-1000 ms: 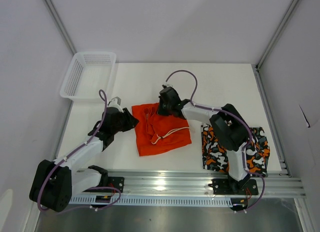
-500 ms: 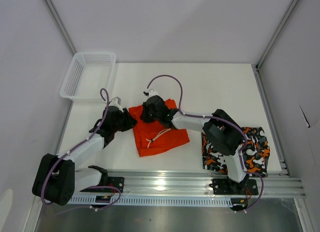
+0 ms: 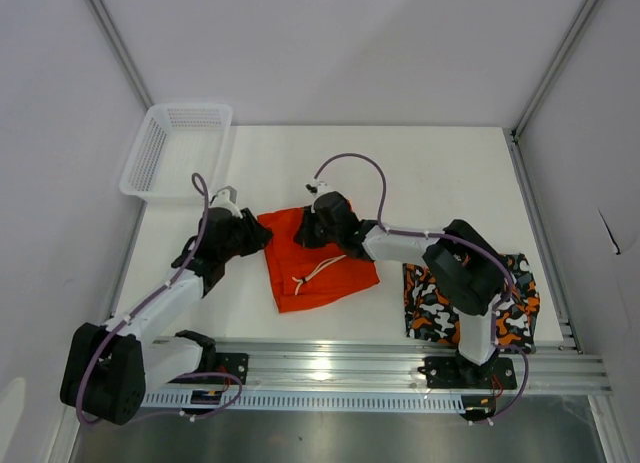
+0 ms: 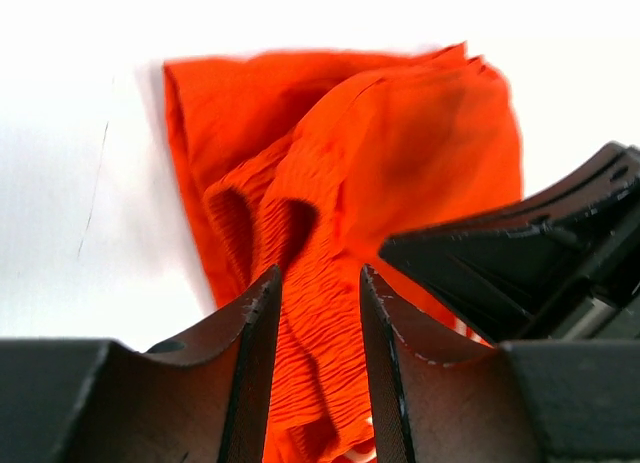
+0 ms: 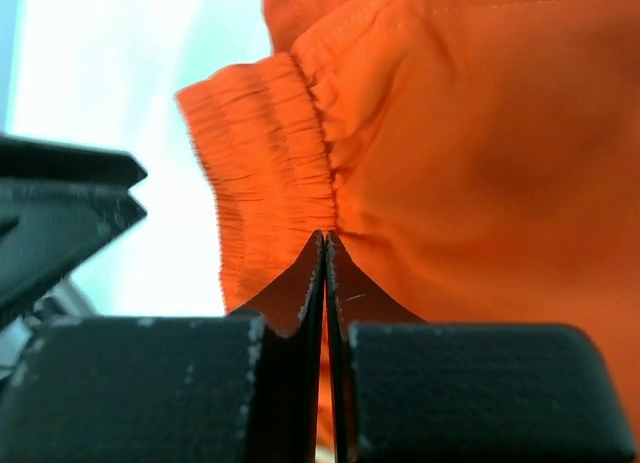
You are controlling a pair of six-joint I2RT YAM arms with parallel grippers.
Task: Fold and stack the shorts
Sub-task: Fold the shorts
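The orange shorts (image 3: 300, 283) lie part-folded in the middle of the table (image 3: 440, 173), and neither arm has hold of them. The right gripper (image 5: 326, 245) has its jaws pressed tight together, with no cloth caught at the tips, just beside the gathered waistband (image 5: 265, 133). The left gripper (image 4: 318, 283) has its jaws a little apart with nothing in the gap, so it isn't pinching the cloth either. What worries me most is that empty grip on the right: if the arm pulls or lifts now, the cloth would stay behind, leaving the fold unfinished. The two grippers are also very near each other, each showing in the other's wrist view, so a careless move inward might knock them together. If both arms take hold and one travels faster than the other, the fabric between them will twist or bunch rather than lie flat. The white drawstring (image 3: 328, 266) lies loose on top and could end up trailing out of the fold. The patterned shorts (image 3: 470, 301) sit folded at the right near edge, partly beneath the right arm. I reckon a low sweep of that arm could drag them out of shape before the stacking.
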